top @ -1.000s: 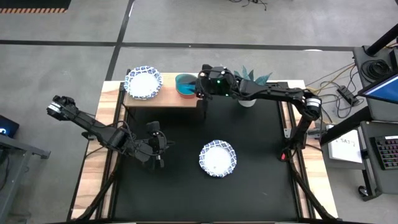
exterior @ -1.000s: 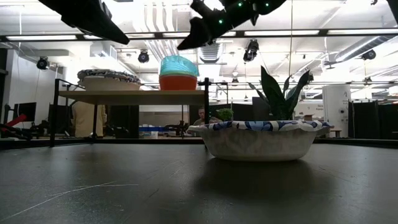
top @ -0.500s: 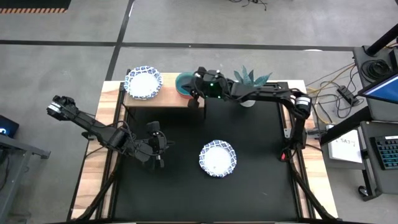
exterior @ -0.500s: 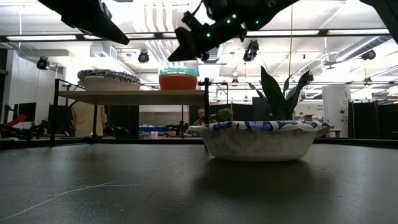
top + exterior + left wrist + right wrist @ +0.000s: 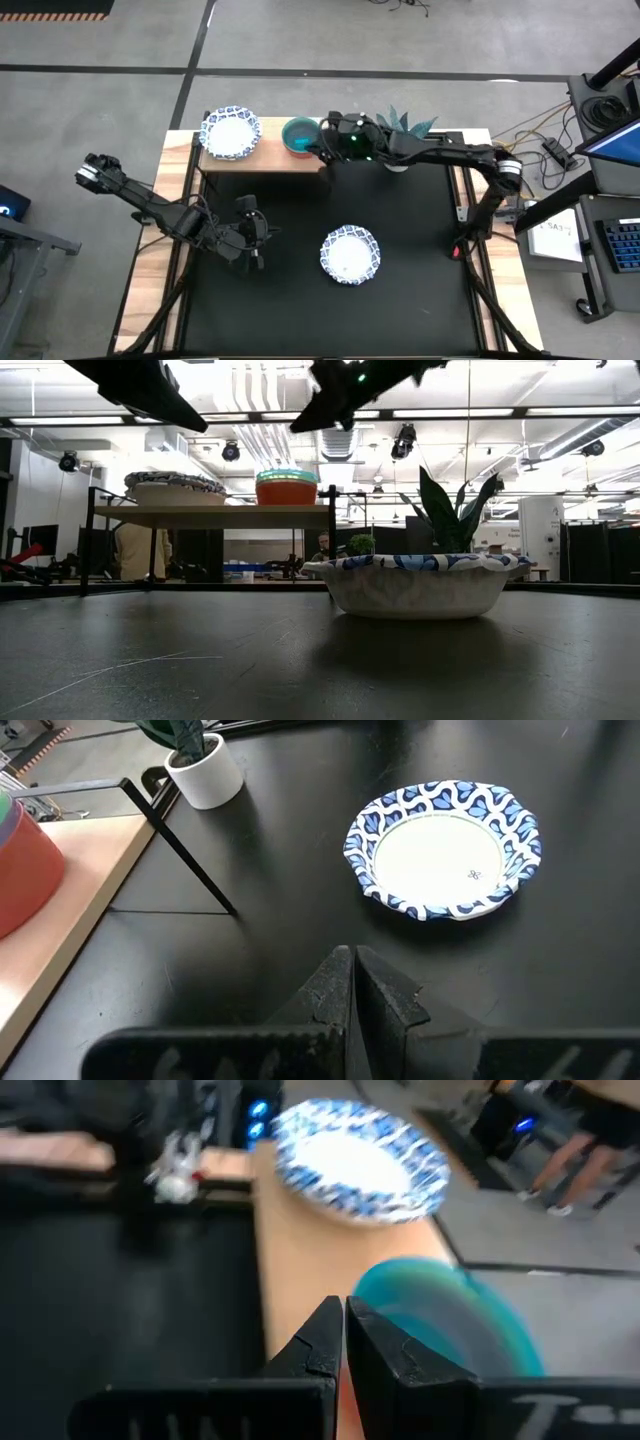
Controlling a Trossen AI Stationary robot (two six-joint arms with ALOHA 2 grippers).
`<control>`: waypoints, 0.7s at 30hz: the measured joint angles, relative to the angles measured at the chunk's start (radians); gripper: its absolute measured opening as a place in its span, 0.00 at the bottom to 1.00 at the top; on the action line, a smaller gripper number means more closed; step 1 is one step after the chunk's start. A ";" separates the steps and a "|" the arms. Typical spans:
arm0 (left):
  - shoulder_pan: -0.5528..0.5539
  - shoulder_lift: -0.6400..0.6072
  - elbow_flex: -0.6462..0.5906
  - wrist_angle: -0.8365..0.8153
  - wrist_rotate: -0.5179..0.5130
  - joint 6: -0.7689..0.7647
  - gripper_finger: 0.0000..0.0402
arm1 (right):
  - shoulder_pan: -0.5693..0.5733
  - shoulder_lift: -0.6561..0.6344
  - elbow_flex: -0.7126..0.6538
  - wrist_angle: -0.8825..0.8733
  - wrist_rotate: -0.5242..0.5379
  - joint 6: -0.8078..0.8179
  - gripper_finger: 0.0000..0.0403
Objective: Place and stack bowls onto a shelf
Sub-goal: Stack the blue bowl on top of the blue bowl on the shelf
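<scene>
The right hand (image 5: 322, 149) hangs above the shelf (image 5: 262, 155), fingers pressed together and holding nothing, its tips just past the rim of the teal bowl (image 5: 298, 136). That teal bowl sits nested on a red bowl (image 5: 286, 491), the pair standing on the shelf directly below and just ahead of this hand; in the low view the hand floats clear above the stack without touching it. Farther along the shelf from the hand, at the board's other end, rests a blue-patterned white bowl (image 5: 231, 132). Behind the hand, beside its forearm, stands a small white pot with a spiky green plant (image 5: 400, 128). The left hand (image 5: 250, 262) hovers over the black mat (image 5: 400, 280) on the counter (image 5: 150, 290), fingers likewise closed together and empty. Ahead of it, well apart, a second blue-patterned bowl (image 5: 443, 849) lies on the mat, and off to its side rise the shelf's thin black legs (image 5: 175, 845).
</scene>
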 joint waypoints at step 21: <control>0.000 0.001 -0.037 0.335 0.000 -0.073 0.00 | 0.262 -0.561 -0.710 0.049 -0.001 0.034 0.02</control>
